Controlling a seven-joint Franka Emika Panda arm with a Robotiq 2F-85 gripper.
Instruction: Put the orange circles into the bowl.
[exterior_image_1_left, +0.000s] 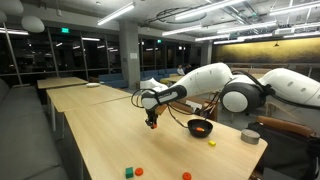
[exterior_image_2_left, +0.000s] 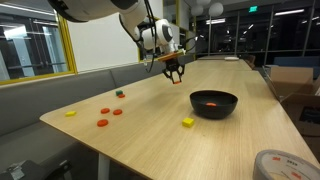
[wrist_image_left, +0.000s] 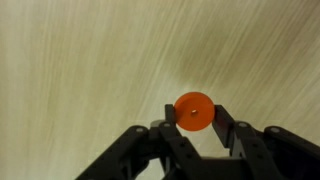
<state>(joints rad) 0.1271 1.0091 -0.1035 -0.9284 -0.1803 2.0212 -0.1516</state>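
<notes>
Above the long wooden table (exterior_image_1_left: 95, 125) I have the arm (exterior_image_1_left: 205, 85) stretched out almost level, with the wrist bent so the gripper (exterior_image_1_left: 152, 122) points straight down. It hangs clear of the wood, a little to one side of the bowl (exterior_image_1_left: 192, 128). Its fingers (wrist_image_left: 232, 132) are clamped on 1 orange circle (wrist_image_left: 194, 108), pinched by its edge.

In the wrist view the disc shows its full round face to the camera, so it lies flat, parallel to the tabletop. Being round, it has no long axis to speak of.

In an exterior view the gripper (exterior_image_2_left: 174, 74) shows an orange speck at its tips, and the black bowl (exterior_image_2_left: 228, 108) sits near it with orange already inside. 4 more orange circles (exterior_image_2_left: 106, 112) lie loose near the edge of the table (exterior_image_2_left: 150, 135), well apart from the bowl — a yellow block (exterior_image_2_left: 187, 122) sits just beside it.

The surface is pale wood grain. Around it I see dark windows (exterior_image_1_left: 30, 50), strip lights (exterior_image_1_left: 115, 14) overhead and more long tables (exterior_image_1_left: 60, 82) behind.
</notes>
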